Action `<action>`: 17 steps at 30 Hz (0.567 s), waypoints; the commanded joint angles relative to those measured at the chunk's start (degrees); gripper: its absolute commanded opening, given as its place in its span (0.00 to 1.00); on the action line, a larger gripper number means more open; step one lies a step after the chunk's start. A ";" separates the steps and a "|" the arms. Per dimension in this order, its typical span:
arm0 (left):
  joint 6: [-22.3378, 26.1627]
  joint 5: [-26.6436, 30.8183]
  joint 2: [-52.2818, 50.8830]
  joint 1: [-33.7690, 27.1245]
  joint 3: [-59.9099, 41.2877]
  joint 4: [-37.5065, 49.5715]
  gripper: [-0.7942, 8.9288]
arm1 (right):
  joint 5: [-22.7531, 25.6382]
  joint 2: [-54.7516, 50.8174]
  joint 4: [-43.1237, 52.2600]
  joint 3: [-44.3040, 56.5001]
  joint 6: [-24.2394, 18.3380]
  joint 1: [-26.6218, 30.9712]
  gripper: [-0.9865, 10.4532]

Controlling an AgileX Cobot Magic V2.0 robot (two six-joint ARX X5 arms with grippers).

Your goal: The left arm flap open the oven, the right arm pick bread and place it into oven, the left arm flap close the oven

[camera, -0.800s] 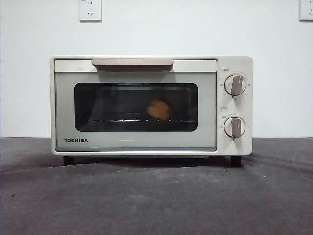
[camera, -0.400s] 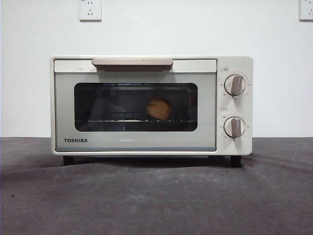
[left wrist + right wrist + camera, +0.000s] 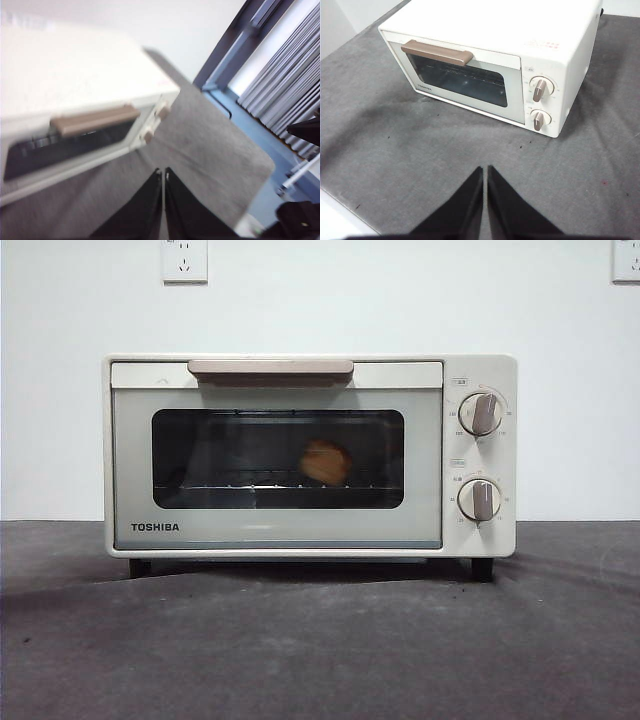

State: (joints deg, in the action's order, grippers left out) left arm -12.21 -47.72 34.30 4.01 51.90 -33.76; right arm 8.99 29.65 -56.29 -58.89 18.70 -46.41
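The left gripper point(image 3: 163, 175) has its fingers pressed narrow, almost tip to tip, with nothing between them, and it hangs in the air above the grey surface point(image 3: 200, 150), well clear of the oven point(image 3: 75, 75). The right gripper point(image 3: 485, 172) matches it: fingers drawn together, empty, raised over the surface in front of the oven and apart from it. From the left fingers the oven lies ahead and off to one side, its two knobs nearer to them than the handle; that wrist picture is blurred, so finer detail there cannot be read. From the right fingers the oven sits straight ahead, its long side running across, handle toward one end and knobs toward the other. In the front view neither arm shows. The oven door point(image 3: 277, 455) stands shut, flush with the body, and the bread point(image 3: 326, 462) rests inside on the wire rack point(image 3: 240, 485), seen through the dark glass a little toward the knob side of the window. Judged from this, every step of the task looks done, and no further reach toward the handle seems called for.
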 commanded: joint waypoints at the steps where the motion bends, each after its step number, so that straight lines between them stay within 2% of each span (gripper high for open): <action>1: 1.05 0.02 -4.46 0.04 -6.71 9.53 0.10 | 0.09 0.15 0.68 -1.18 0.35 -0.46 0.10; 5: 4.96 3.50 -13.29 -1.07 -19.91 23.85 0.10 | 0.09 0.15 0.68 -1.18 0.35 -0.46 0.10; 7: 5.51 10.62 -17.88 -1.70 -27.12 28.72 0.10 | 0.09 0.15 0.70 -1.18 0.35 -0.46 0.10; 13: 4.02 31.89 -29.11 -2.01 -42.82 30.69 0.10 | 0.09 0.15 0.68 -1.18 0.35 -0.46 0.10; 17: 4.04 40.09 -34.40 -2.40 -48.39 30.97 0.10 | 0.07 0.15 0.68 -1.18 0.35 -0.46 0.10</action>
State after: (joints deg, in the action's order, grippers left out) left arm -8.27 -8.80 0.58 1.74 3.66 -4.14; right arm 8.99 29.65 -56.31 -58.89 18.70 -46.41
